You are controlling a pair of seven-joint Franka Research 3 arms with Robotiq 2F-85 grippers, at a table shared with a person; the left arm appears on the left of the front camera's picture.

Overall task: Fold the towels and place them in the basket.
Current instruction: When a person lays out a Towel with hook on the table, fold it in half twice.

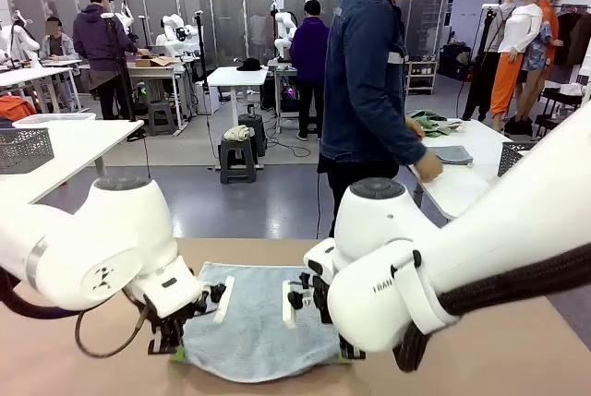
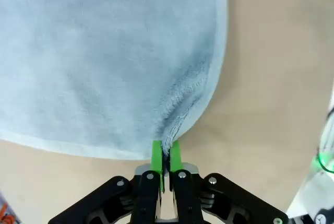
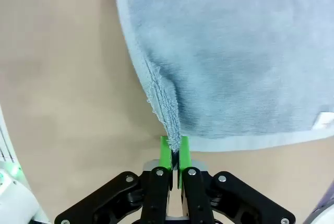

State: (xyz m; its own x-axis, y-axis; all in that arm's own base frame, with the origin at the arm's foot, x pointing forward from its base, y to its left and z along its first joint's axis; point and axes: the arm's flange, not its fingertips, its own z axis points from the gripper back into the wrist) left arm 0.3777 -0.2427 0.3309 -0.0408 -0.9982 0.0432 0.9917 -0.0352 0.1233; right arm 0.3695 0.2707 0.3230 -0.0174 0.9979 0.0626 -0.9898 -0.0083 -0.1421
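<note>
The pale blue-grey towel [image 1: 263, 327] is lying spread flat in the middle of the table [image 1: 517, 359], between the two arms. In the front view the arms' bulky wrists are covering both near corners, and the right arm is hiding the towel's right edge, so its long axis is hard to call. Its far edge is running square across the table, and the near edge is bowing towards the robot. The wrist cameras are filling the gaps. The left pincer [image 2: 166, 156] is clamping tight on one near corner, green pads pressing together on a puckered ridge of terry. The right pincer [image 3: 175, 151] is doing the same on the other corner. A small white tab [image 3: 323, 121] on the towel's hem is getting cut off by the picture's edge.
</note>
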